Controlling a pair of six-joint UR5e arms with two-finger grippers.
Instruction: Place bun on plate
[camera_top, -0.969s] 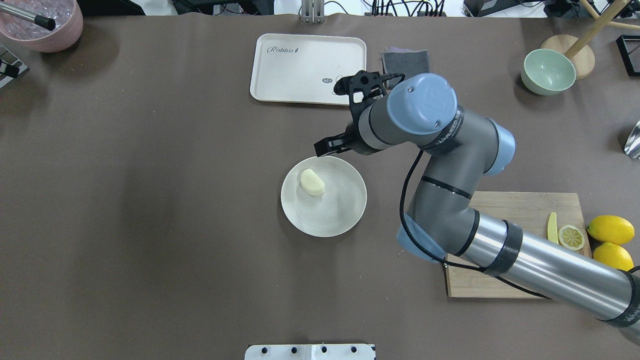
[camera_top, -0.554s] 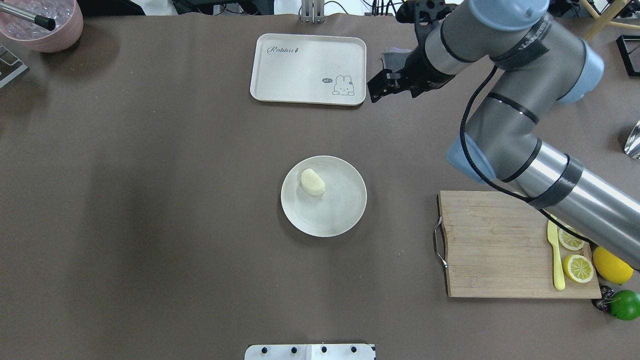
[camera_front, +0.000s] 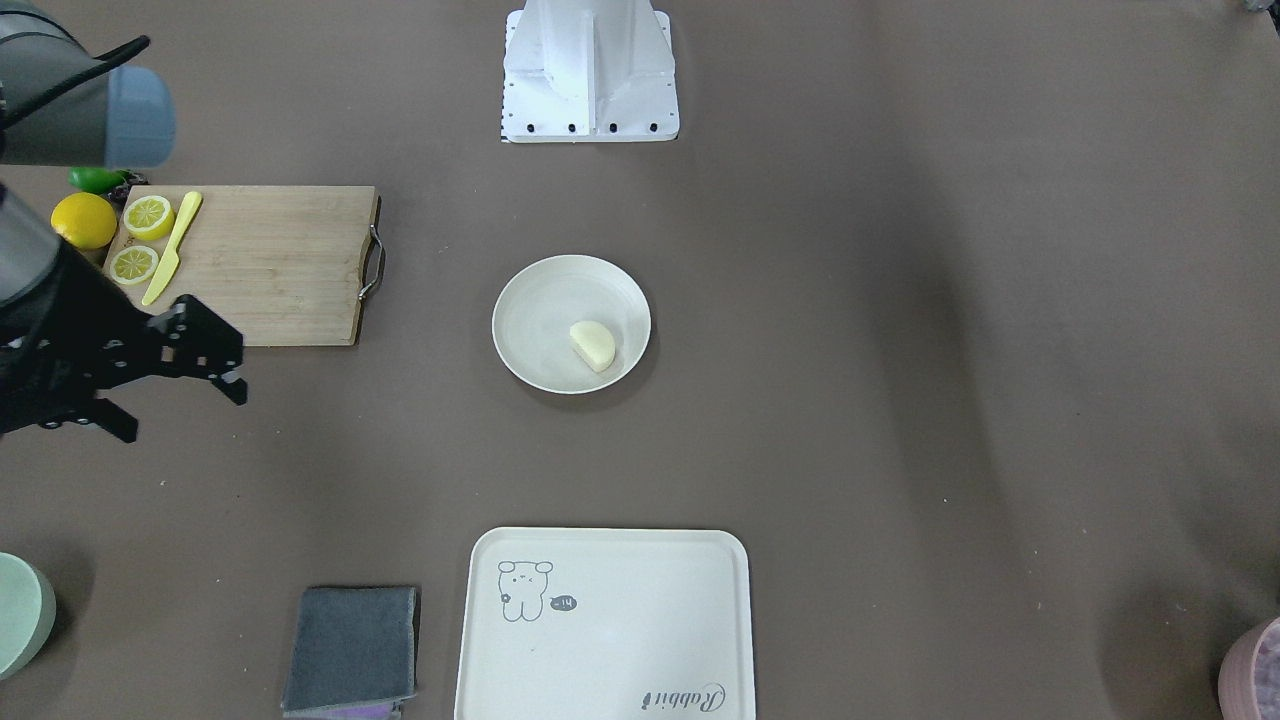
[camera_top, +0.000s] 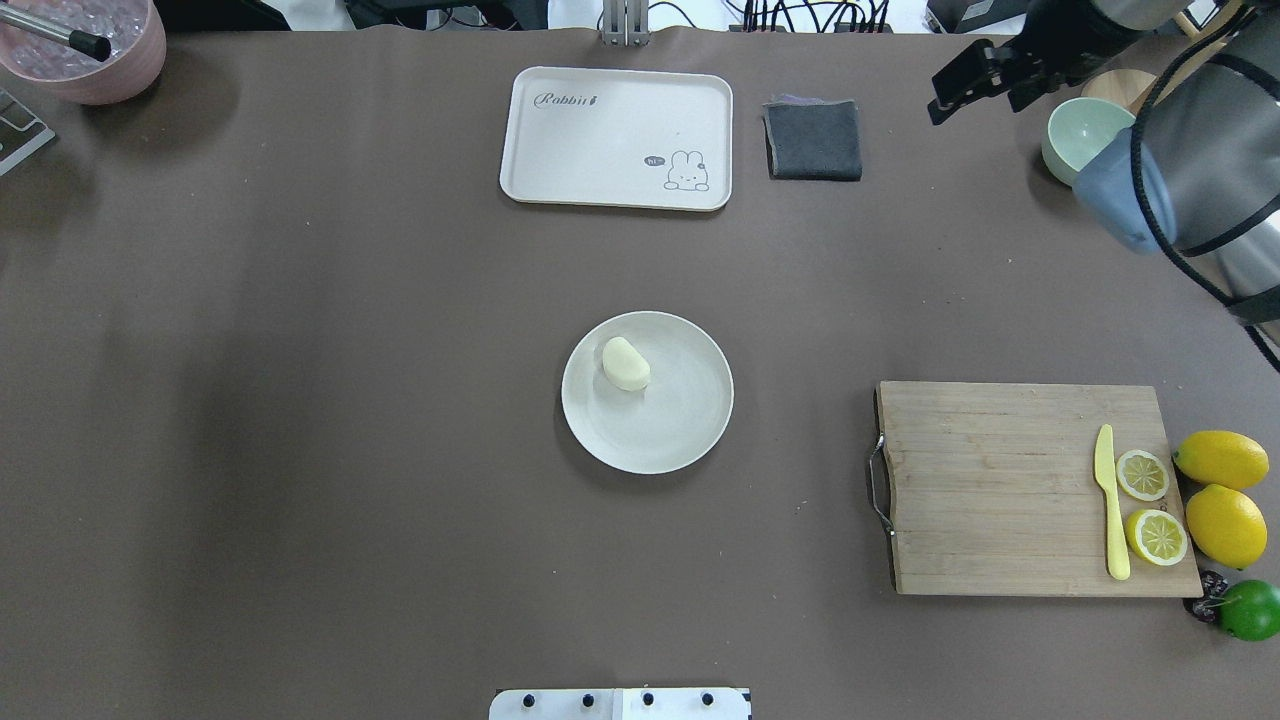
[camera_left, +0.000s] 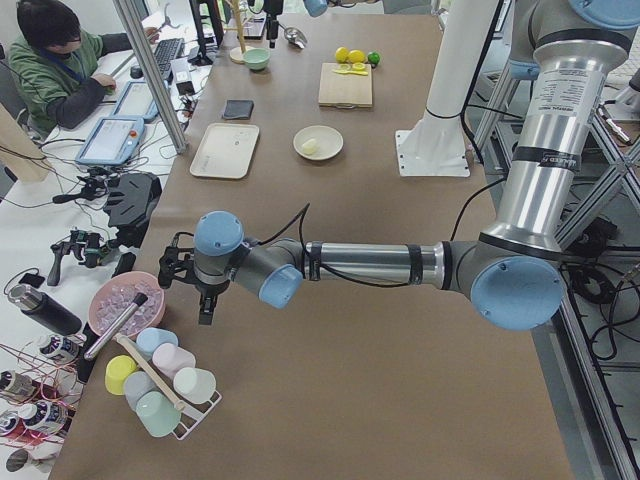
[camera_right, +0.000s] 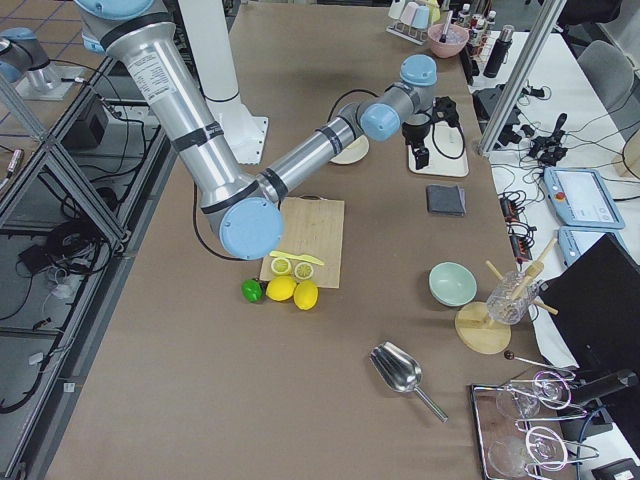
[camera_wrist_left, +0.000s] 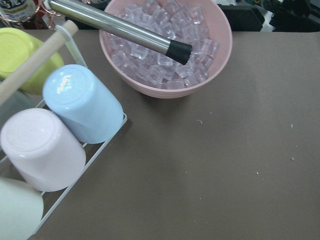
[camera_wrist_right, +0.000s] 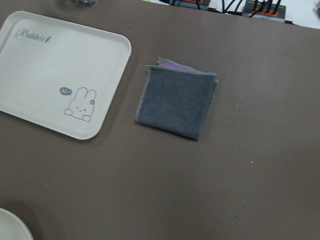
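Observation:
The bun (camera_top: 625, 364), a small pale cream lump, lies on the left part of the round off-white plate (camera_top: 690, 420) at the table's middle; the same bun (camera_front: 593, 345) and plate (camera_front: 520, 320) also show in the front-facing view. My right gripper (camera_top: 975, 95) hangs open and empty over the far right corner, well away from the plate, and its spread fingers (camera_front: 232, 385) are plain in the front-facing view. My left gripper (camera_left: 195, 290) shows only in the exterior left view, beside the pink ice bowl, and is empty, though I cannot tell whether it is open or closed.
A cream rabbit tray (camera_top: 615, 135) and a folded grey cloth (camera_top: 812, 140) lie at the back. A wooden cutting board (camera_top: 1000, 480) with knife, lemon halves and lemons sits at right. A green bowl (camera_top: 1085, 135), pink ice bowl (camera_top: 90, 50) and cup rack (camera_wrist_left: 60, 135) occupy the corners.
My right arm has drawn back from just above the plate to the far right corner, gripper open throughout. The bun has stayed put on the plate.

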